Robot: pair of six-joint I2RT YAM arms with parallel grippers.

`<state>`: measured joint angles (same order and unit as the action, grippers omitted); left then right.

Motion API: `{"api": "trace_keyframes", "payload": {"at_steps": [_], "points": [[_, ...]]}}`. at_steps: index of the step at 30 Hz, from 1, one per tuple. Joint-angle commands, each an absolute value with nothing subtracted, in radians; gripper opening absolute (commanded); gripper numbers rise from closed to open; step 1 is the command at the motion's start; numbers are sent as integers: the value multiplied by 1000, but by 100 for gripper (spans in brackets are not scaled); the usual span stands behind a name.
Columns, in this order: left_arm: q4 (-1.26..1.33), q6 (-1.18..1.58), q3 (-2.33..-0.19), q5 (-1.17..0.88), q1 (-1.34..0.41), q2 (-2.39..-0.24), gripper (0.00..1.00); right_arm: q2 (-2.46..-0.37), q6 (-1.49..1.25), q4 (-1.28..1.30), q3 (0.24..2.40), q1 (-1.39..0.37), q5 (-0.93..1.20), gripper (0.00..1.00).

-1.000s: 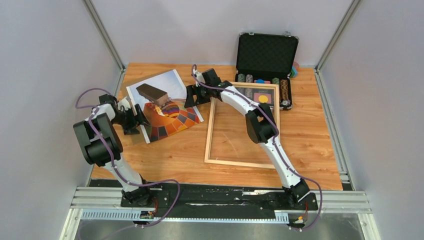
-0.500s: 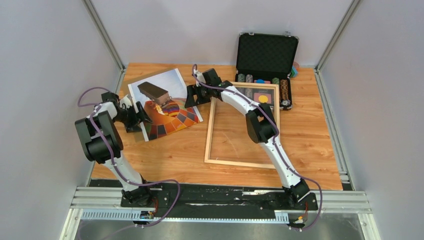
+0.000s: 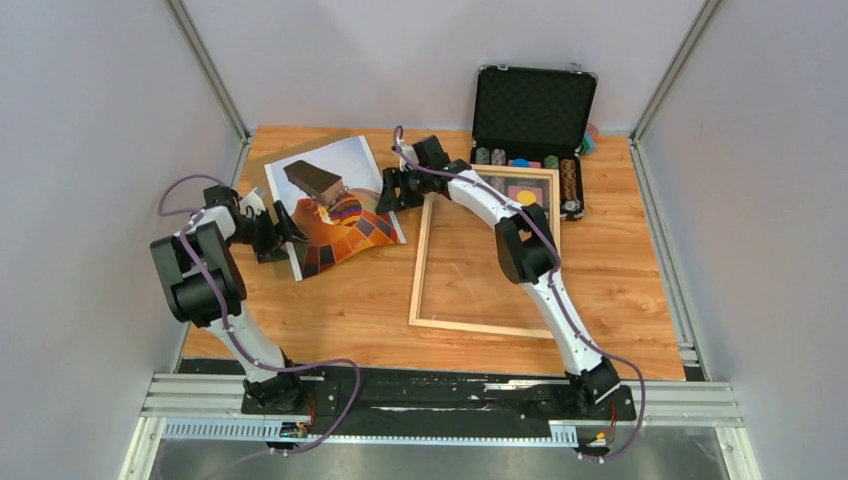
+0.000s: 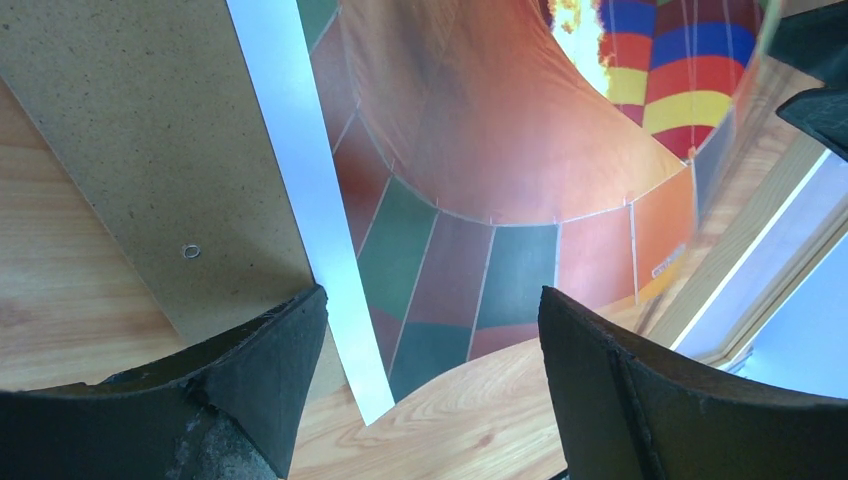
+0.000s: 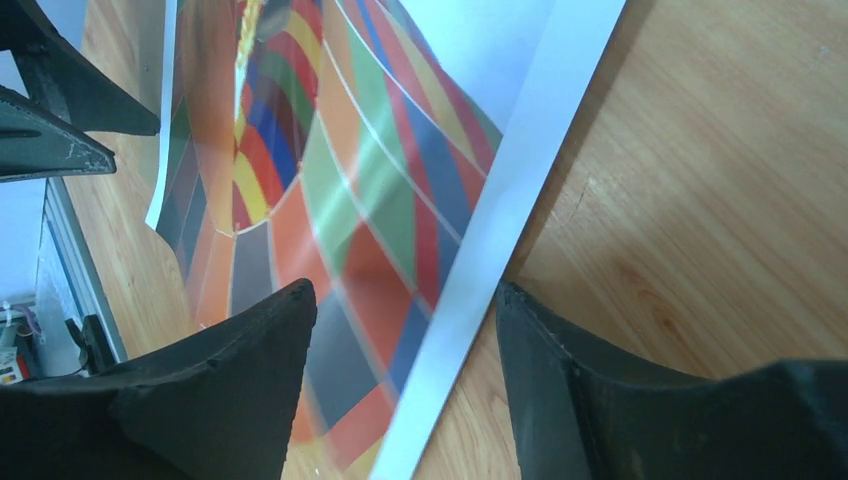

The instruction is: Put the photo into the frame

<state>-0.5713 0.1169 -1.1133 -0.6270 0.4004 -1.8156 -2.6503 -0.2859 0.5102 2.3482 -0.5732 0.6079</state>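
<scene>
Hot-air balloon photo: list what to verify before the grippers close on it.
1. Left gripper open, with the edge of the multicoloured hot-air balloon paper photo between its fingers: ok.
2. Right gripper open, astride the photo's white border: ok.
3. Photo lying flat: not ok, it bows upward.
4. Photo free of the brown backing board beneath it: cannot tell.
5. Light-wood rectangular frame apart from the photo: ok.

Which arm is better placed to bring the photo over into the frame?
Right. The right pincer, open, straddles the photo's edge nearest the frame, so it could likely grip and drag straight across. The left pincer, also open, sits at the photo's far edge, away from the frame.
</scene>
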Motion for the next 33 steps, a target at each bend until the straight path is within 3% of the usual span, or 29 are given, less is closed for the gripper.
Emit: {"api": "trace_keyframes", "payload": {"at_steps": [1,11,33], "points": [[-521,101,-1066,-615,376,-1880,87,-2621,-319,511,2334,-575,671,63],[-519,97,-1061,-609,377,-1876,87,-2568,-322,492,2296,-551,709,51],[-523,89,-1057,-616,376,-1881,87,-2507,-368,456,2284,-546,770,60]]}}
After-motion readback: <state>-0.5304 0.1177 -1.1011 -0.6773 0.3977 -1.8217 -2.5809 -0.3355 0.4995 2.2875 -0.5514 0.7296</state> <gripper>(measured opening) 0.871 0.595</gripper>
